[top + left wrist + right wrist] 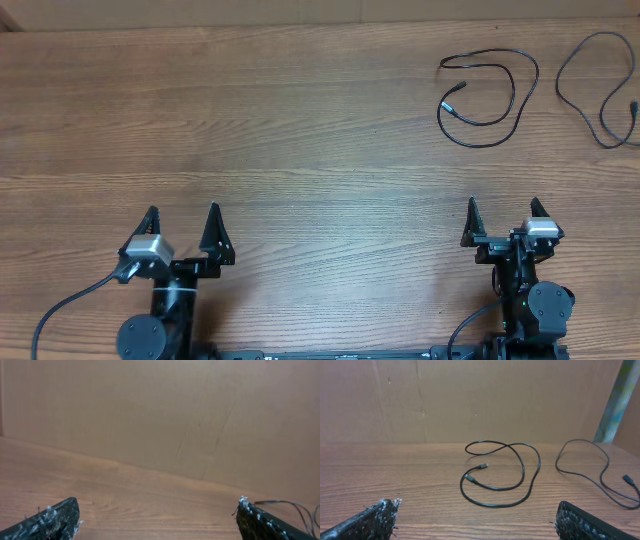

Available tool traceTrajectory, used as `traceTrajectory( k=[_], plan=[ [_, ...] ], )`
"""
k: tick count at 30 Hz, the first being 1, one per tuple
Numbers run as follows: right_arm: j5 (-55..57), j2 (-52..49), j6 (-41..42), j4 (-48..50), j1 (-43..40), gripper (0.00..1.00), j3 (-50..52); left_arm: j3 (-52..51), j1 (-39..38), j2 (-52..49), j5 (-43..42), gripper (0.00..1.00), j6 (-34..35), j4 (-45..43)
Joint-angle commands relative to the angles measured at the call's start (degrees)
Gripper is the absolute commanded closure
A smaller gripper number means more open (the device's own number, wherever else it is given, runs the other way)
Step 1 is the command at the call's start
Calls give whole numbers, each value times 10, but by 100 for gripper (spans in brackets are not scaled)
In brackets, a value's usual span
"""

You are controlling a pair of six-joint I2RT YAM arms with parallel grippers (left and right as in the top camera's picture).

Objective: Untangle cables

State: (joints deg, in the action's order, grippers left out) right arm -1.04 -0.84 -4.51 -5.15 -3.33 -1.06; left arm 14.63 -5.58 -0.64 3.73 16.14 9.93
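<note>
Two thin black cables lie apart on the wooden table at the far right. One cable forms a loose loop with both plug ends inside it. The other cable curves by the right edge and does not touch the first. My left gripper moves above the table near the front left, open and holding nothing, far from both. My right gripper is open too, in front of the looped cable with bare table between. A bit of cable shows at the right of the left wrist view.
A brown cardboard wall stands along the table's far edge. A pale upright post rises at the far right. The thicker black arm wire trails at the front left.
</note>
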Motion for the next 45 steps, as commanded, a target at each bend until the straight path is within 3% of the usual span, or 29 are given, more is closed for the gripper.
traceTrajectory(
  k=[1, 12, 17, 23, 28, 45],
  plan=[
    [6, 7, -1, 3, -2, 0, 6, -33, -1, 3, 11, 0, 1, -32],
    [6, 7, -1, 3, -2, 0, 6, -120, -1, 3, 12, 0, -2, -144],
    [6, 7, -1, 3, -2, 0, 6, -144, -1, 3, 12, 0, -68, -162],
    [6, 7, -1, 3, -2, 0, 6, -144, -1, 3, 12, 0, -113, -142],
    [6, 7, -1, 3, -2, 0, 6, -143, -1, 3, 14, 0, -119, -57],
    [6, 7, -1, 3, -2, 0, 6, -143, -3, 2, 7, 1, -119, -59]
  ],
)
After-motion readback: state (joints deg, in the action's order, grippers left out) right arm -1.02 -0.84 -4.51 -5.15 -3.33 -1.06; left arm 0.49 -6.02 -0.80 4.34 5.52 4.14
